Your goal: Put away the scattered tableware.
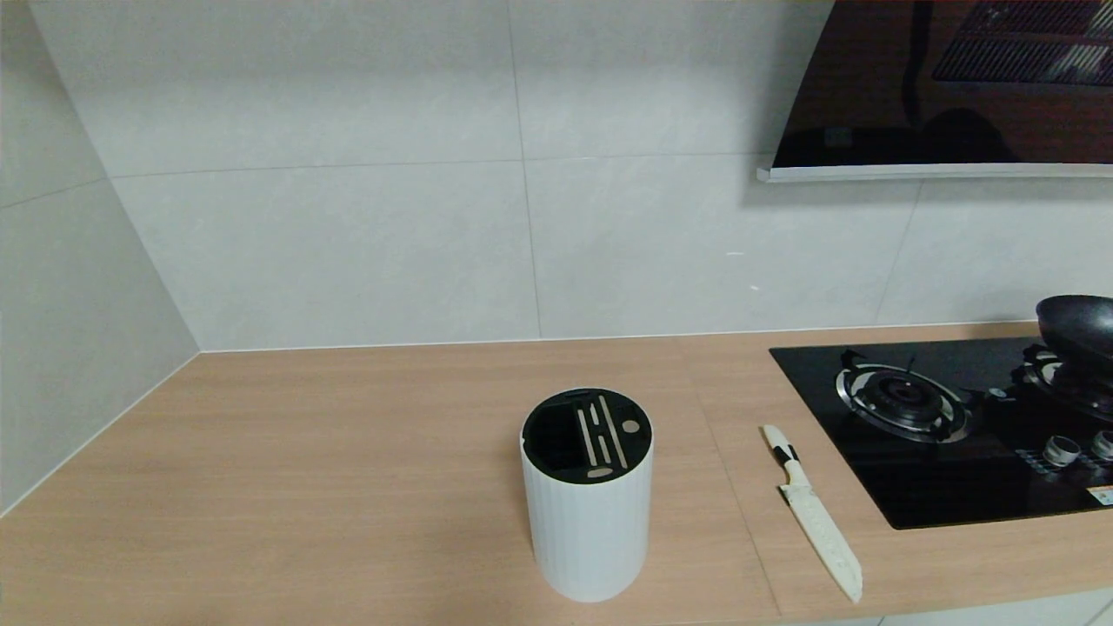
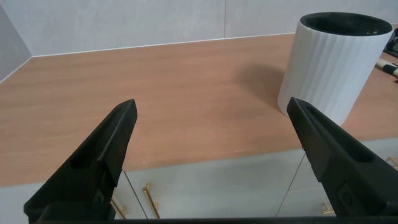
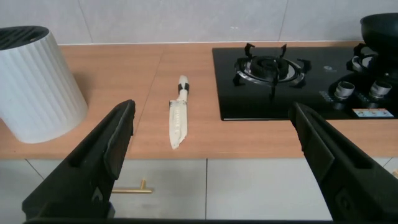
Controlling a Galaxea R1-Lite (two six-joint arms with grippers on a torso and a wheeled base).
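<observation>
A white ribbed holder [image 1: 589, 496] with a black slotted top stands near the counter's front edge; it also shows in the left wrist view [image 2: 333, 62] and the right wrist view [image 3: 34, 81]. A cream-bladed knife [image 1: 813, 513] with a white and black handle lies flat on the wood between the holder and the stove, handle toward the wall, seen also from the right wrist [image 3: 178, 112]. My left gripper [image 2: 211, 115] is open, in front of the counter edge. My right gripper [image 3: 211, 118] is open too, in front of the counter and facing the knife.
A black gas hob [image 1: 956, 417] with burners and knobs fills the counter's right side, with a dark pan [image 1: 1078, 326] on its far burner. A range hood [image 1: 948, 87] hangs above. Bare wooden counter [image 1: 330, 452] stretches left to the tiled corner wall. Cabinet fronts with brass handles [image 2: 149, 199] lie below.
</observation>
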